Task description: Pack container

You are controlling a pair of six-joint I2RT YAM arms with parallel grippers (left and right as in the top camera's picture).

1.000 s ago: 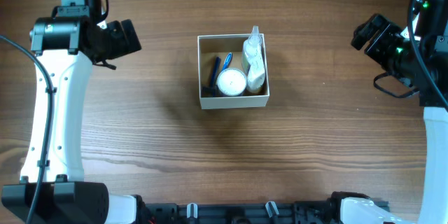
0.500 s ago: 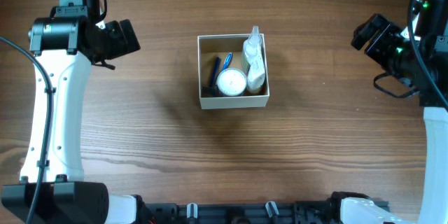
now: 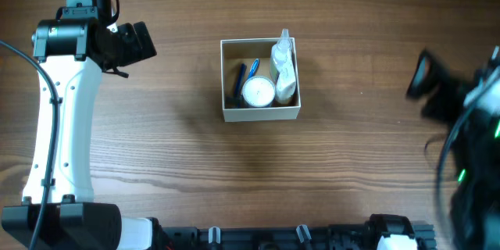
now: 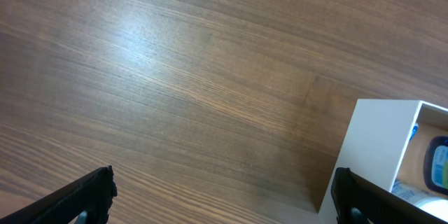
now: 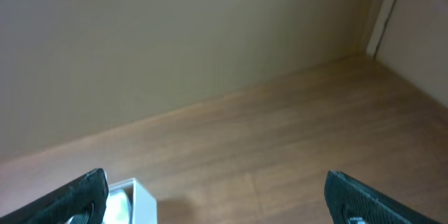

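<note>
The container [image 3: 226, 78], a square white-walled box with tan inside, sits at the table's middle. It holds a round tub with a white lid [image 3: 258, 91], a white bottle [image 3: 284, 66] and blue items [image 3: 241, 78]. Its corner shows in the left wrist view [image 4: 374, 147] and in the right wrist view [image 5: 136, 199]. My left gripper [image 3: 139, 43] is open and empty, off to the container's left; it also shows in the left wrist view [image 4: 224, 199]. My right gripper [image 3: 426, 86] is open and empty at the far right, blurred; it also shows in the right wrist view [image 5: 217, 196].
The wooden table [image 3: 351, 156] spreads around the container. A wall [image 5: 175, 35] rises behind the table in the right wrist view. A black rail [image 3: 266, 238] runs along the front edge.
The right arm has swung toward the front and right and is blurred with motion. The left arm and the container have not moved.
</note>
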